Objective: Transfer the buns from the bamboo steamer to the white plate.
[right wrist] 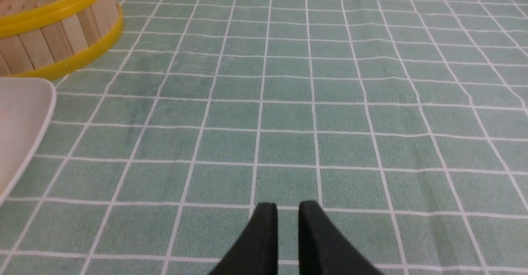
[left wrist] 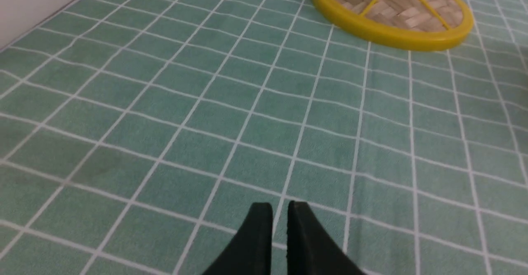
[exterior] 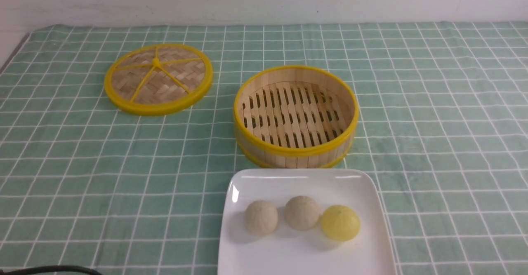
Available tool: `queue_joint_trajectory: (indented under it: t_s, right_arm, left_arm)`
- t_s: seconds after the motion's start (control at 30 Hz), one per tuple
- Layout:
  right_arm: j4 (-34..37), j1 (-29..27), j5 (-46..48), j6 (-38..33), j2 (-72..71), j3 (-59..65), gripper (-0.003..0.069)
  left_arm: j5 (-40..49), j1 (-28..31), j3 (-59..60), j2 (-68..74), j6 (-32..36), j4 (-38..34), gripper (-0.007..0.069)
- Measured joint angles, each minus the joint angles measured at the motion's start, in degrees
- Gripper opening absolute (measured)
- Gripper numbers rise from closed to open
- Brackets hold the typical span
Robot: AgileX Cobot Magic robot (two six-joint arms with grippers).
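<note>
Buns (exterior: 302, 213) on white plate (exterior: 255, 180), fingers (right wrist: 264, 229) apart.

— What's the plate (exterior: 305, 262) like?
— Glossy white, smooth. The steamer (exterior: 295, 153) is pale wooden slats with shiny yellow rims.
— And the lid (exterior: 158, 78) at ten o'clock?
— Woven strips, yellow rim. The cloth (exterior: 433, 114) looks soft, matt.

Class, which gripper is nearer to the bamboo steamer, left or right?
Right. The right gripper has the bamboo steamer off to its left; the left gripper sees only the lid.
</note>
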Motion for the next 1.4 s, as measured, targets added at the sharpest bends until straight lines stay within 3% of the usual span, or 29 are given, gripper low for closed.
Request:
queue_joint_trajectory:
  t_s: [0.2, 0.43, 1.4]
  right_arm:
    - [0.0, 0.0, 0.0, 0.0, 0.0, 0.0, 0.0112]
    - [0.0, 0.0, 0.0, 0.0, 0.0, 0.0, 0.0118]
    - [0.0, 0.0, 0.0, 0.0, 0.0, 0.0, 0.0148]
  left_arm:
    - [-1.88, -0.68, 1.39, -0.19, 0.21, 0.67, 0.0095]
    - [-1.98, -6.24, 1.45, -0.19, 0.21, 1.44, 0.0102]
    - [-2.04, -6.44, 1.51, -0.19, 0.26, 2.78, 0.0139]
